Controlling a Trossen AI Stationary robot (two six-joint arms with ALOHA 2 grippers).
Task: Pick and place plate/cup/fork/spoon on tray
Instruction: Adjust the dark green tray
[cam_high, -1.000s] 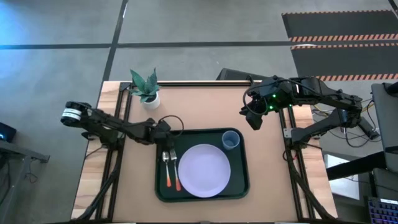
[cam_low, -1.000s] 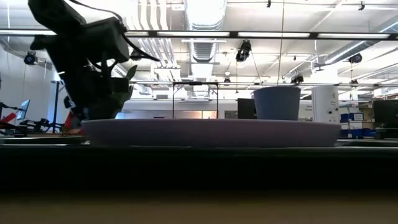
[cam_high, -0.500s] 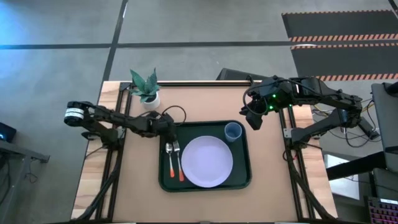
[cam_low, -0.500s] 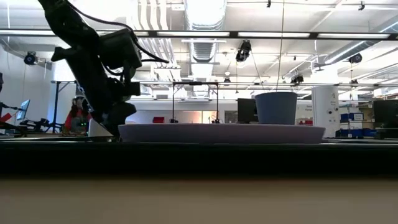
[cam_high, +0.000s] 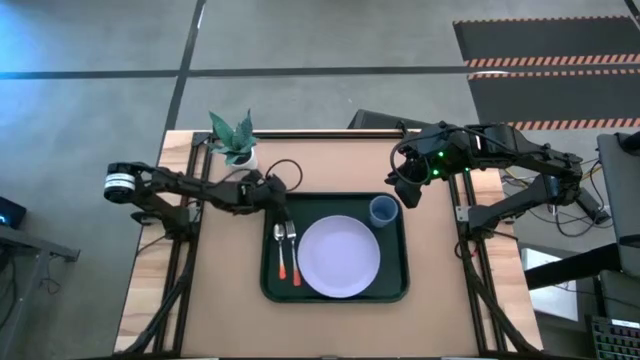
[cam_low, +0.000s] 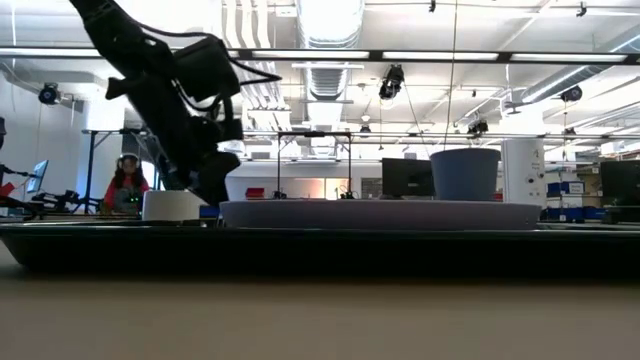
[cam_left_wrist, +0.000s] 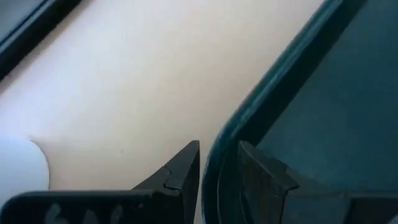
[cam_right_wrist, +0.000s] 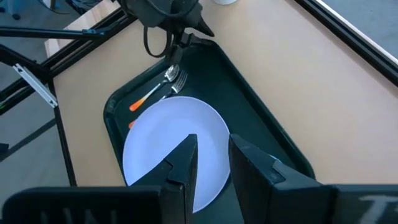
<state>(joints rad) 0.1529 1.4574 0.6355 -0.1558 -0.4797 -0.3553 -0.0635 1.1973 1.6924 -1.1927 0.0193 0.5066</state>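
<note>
High view: left hand (cam_high: 283, 203) pinching tray (cam_high: 335, 294) rim, fork (cam_high: 293, 254) & spoon (cam_high: 281, 254) handles toward near edge.

A big open lab or workshop hall: exposed ceiling ducts (cam_low: 322, 40) and strip lights, grey concrete floor (cam_high: 90, 120) with striped hazard mats (cam_high: 545, 45), monitors (cam_low: 405, 177) beyond the worktop (cam_high: 330, 170).

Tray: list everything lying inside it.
Inside the tray lie the plate, the cup, the fork and the spoon. The tray floor beneath the plate is hidden.
</note>
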